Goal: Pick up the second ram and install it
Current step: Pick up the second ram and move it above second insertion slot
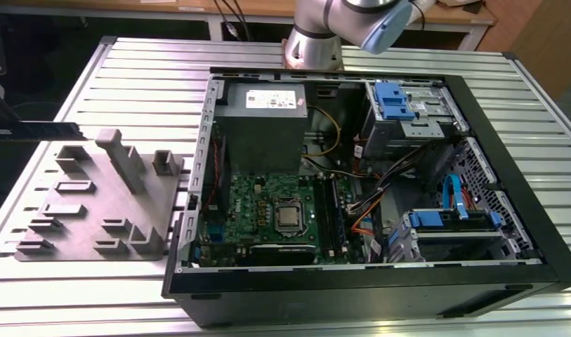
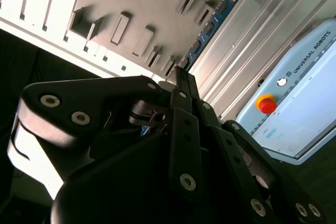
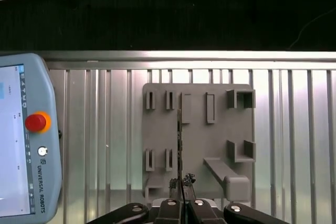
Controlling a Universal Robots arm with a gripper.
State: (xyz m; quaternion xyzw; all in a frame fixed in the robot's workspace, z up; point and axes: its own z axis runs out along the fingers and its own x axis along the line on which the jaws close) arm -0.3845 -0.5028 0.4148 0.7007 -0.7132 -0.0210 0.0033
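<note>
Over the fixture [image 3: 199,140], the ram [image 3: 179,135] is pinched at one end by the closed gripper [image 3: 181,184], edge-on, seemingly so that its long edges are left free.

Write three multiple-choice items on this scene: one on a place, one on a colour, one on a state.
1. Where is the grey fixture plate?
A) on the table, beside the computer case
B) inside the case
C) on the floor

2. What colour is the big button on the pendant?
A) green
B) red
C) blue

3. Where is the memory stick?
A) inside the case
B) flat on the table
C) held by the end effector

Answers:
1 A: the plate lies at the exterior view's left of the case.
2 B: it shows red in both wrist views.
3 C: the stick juts from the closed fingertips above the plate.
</note>
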